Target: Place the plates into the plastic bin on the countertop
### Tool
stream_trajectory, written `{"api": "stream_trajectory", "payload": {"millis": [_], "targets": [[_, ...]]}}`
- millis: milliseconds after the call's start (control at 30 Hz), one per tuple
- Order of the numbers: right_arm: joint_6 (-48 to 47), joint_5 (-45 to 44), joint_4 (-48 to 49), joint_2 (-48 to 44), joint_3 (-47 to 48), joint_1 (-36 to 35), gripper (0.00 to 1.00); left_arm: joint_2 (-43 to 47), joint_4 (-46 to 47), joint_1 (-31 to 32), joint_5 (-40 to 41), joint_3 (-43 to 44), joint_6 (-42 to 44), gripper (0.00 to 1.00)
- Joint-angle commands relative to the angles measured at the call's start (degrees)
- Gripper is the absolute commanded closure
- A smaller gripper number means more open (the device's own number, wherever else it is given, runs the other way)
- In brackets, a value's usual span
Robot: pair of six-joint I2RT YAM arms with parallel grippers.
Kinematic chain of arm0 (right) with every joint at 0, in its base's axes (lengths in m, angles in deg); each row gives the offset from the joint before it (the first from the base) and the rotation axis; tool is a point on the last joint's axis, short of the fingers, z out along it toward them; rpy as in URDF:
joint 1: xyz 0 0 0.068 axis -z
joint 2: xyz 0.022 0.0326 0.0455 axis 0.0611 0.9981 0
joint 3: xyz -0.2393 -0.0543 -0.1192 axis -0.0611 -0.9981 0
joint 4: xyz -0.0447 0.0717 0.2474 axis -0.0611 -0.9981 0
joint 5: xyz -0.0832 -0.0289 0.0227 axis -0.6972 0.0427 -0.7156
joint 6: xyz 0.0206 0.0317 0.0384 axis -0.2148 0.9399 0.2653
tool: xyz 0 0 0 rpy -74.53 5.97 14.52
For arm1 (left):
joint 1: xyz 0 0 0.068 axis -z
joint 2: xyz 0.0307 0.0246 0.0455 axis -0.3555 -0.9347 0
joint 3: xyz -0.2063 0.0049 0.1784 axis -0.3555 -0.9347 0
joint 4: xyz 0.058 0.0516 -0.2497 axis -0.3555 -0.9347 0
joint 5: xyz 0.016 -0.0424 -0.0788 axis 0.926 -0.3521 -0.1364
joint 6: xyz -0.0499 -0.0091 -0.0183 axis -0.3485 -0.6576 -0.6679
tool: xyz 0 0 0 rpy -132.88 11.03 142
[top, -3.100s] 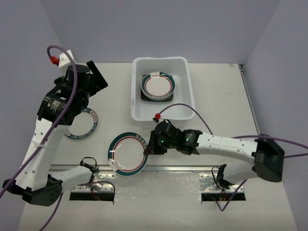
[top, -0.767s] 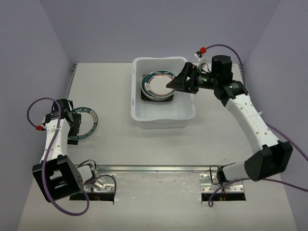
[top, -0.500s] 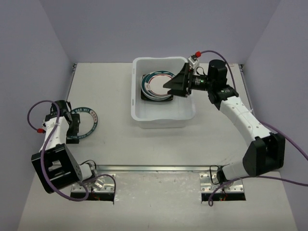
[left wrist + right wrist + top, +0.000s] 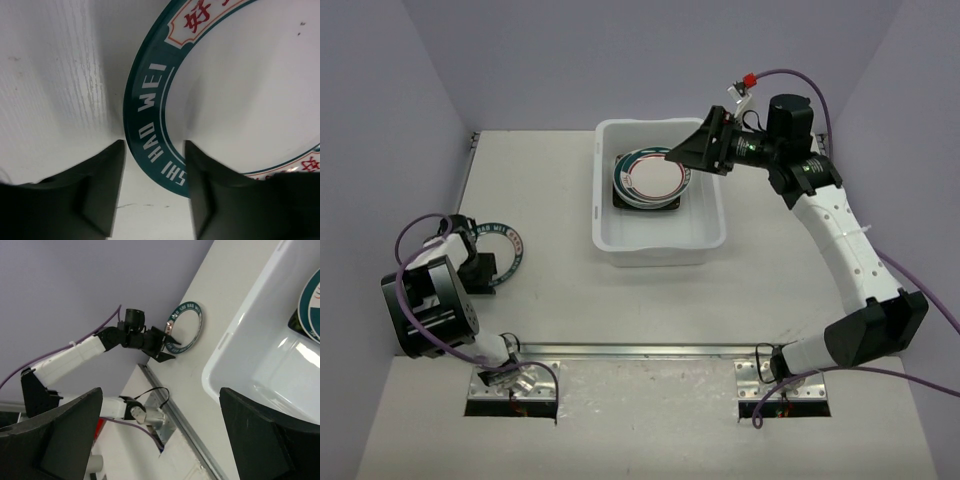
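- Plates (image 4: 648, 178) lie stacked in the plastic bin (image 4: 660, 245), upper middle.
- Teal-rimmed plate (image 4: 505, 255) lies on the countertop (image 4: 770, 290), left; left gripper (image 4: 154, 150) straddles its rim, clamping unclear.
- Right gripper (image 4: 685, 150) gapes empty.

White "SHI HAO WEI" and a red "好" on the teal-rimmed plate (image 4: 235, 95).

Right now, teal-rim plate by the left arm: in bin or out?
Out: plate lies on countertop left of bin, rim between fingers of left end effector.
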Motion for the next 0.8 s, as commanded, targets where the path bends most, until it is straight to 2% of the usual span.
{"api": "stream_trajectory", "payload": {"millis": [0, 100, 167, 300, 433, 567, 700, 767], "targets": [[-7.42, -5.15, -7.49, -0.28, 1.53, -0.19, 0.01, -1.07, 2.37, 0.16, -0.06, -0.58, -0.31, 0.58], [-7.62, -5.86, -7.86, -0.28, 2.17, -0.21, 0.01, -3.40, 2.87, 0.19, -1.30, -0.91, -0.06, 0.69], [-7.85, -6.20, -8.07, -0.37, 2.74, -0.16, 0.01, -3.84, 3.20, 0.23, -1.73, -1.16, -0.07, 0.71], [-8.31, -6.37, -8.45, -0.70, 3.20, -0.24, 0.01, -4.28, 4.40, 0.24, -2.31, -2.08, 0.24, 0.98], [-8.52, -6.83, -8.45, -0.82, 3.29, -0.07, 0.01, -0.50, 7.00, 0.24, -4.37, -2.65, 0.47, 1.00], [-8.75, -6.85, -8.40, -1.06, 3.29, -0.09, 0.01, 7.92, 11.39, 0.26, -6.46, -2.99, 1.76, 1.00], [-7.89, -7.52, -4.78, -2.75, 1.01, 0.05, 0.01, 14.73, 22.34, 0.18, -11.85, -5.51, 4.08, 1.00], [-5.62, -5.64, -1.18, -3.58, -1.81, 0.65, 0.01, 15.90, 24.64, 0.22, -14.01, -5.44, 4.06, 1.00]]}}
